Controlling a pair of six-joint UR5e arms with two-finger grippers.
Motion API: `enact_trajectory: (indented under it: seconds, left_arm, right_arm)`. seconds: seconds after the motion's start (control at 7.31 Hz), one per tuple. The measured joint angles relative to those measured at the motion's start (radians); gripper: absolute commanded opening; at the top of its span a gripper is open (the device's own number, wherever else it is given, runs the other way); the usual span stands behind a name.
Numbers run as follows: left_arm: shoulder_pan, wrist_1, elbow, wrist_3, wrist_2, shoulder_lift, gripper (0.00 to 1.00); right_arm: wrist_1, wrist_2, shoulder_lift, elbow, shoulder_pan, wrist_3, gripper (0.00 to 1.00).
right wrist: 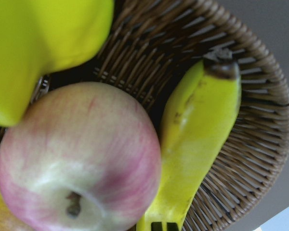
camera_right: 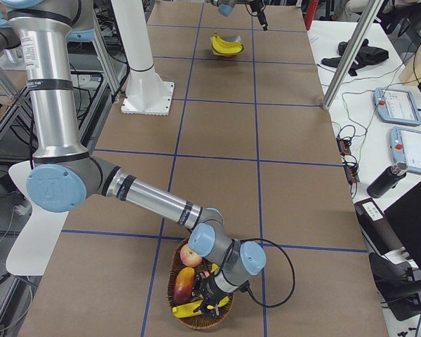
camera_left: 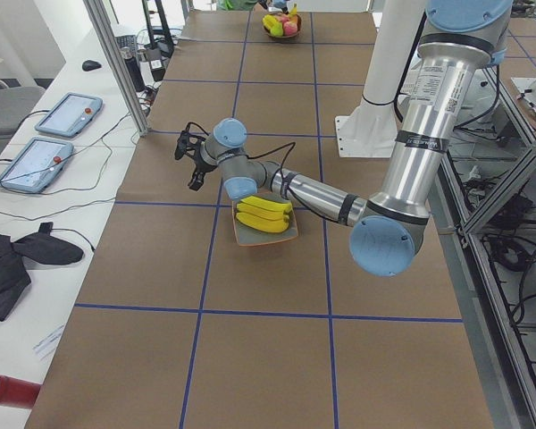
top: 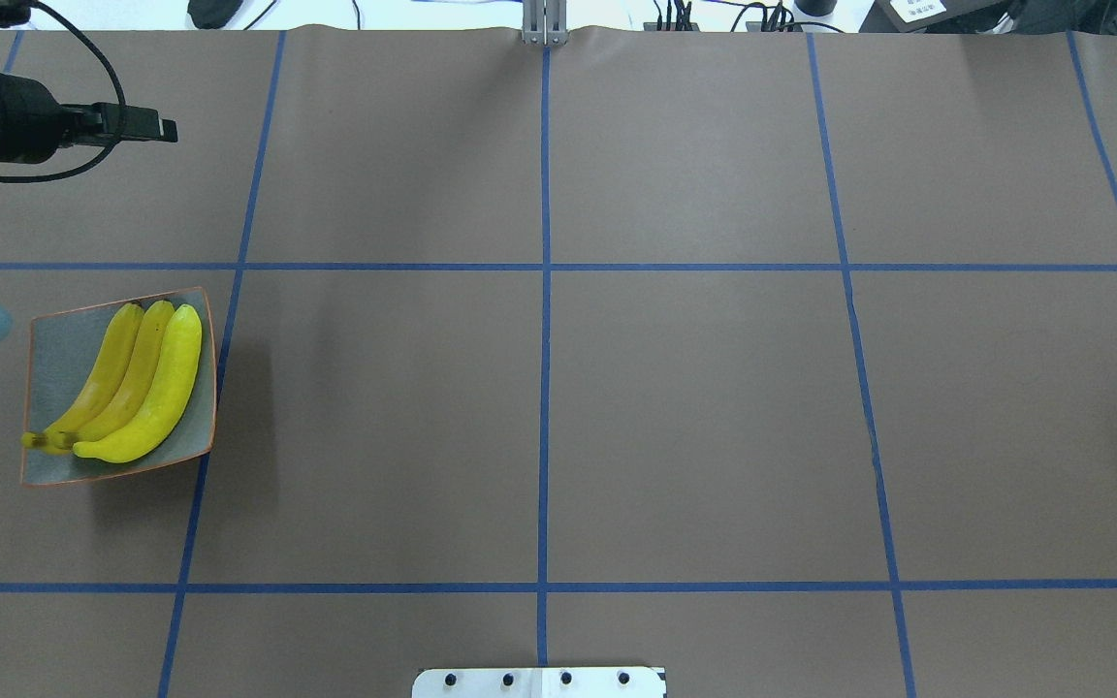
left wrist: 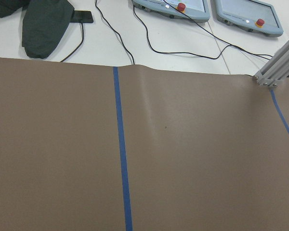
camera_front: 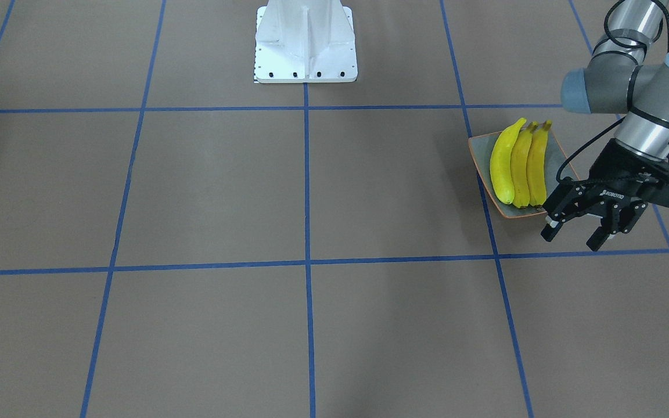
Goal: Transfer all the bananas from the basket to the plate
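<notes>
Transfer stage with three of the bananas (camera_front: pixel 519 165) lying side by side, touching, on the plate (top: pixel 54 339), which sat near the left end of the desk (top: pixel 694 388). The fourth banana (right wrist: pixel 197 139) lay in the wicker basket (right wrist: pixel 260 96) at the right end of the desk, along the basket wall and just beside an apple (right wrist: pixel 77 154), with a yellow-green fruit (right wrist: pixel 43 43) above the apple. The left claw (camera_front: pixel 572 238) hung spread wide and empty off the plate's corner on the operators' side, clear of the fruit. The right claw (camera_right: pixel 212 298) was down inside the basket; it showed only small and dark in the right side view, but it was slightly open and opening; whether it had hold of anything could not be told. A banana is judged light, fairly firm yet easily bruised, with a smooth curved skin that may roll between flat fingers. A gentle grip across the middle, square to its length, looks best. The apple on one side and the basket wall on the other appear to leave little room for the fingers. The banana's lower end was cut off by the wrist view's edge. The basket lay outside the overhead and front views, and the left wrist view showed mostly bare desk and blue tape.
</notes>
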Motion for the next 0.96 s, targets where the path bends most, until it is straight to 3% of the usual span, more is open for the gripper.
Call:
enact_trajectory:
  seconds: [0.68, 0.82, 0.96]
  left_arm:
    - [0.002, -0.001, 0.001, 0.001, 0.000, 0.001, 1.00]
    - [0.002, -0.001, 0.001, 0.001, 0.000, 0.001, 1.00]
    - [0.002, -0.001, 0.002, 0.001, 0.000, 0.001, 1.00]
  right_arm:
    - [-0.005, -0.010, -0.009, 0.000, 0.038, -0.052, 0.58]
    - [-0.005, -0.011, -0.014, 0.001, 0.041, -0.061, 0.66]
    - [-0.006, -0.010, -0.019, 0.001, 0.044, -0.069, 0.67]
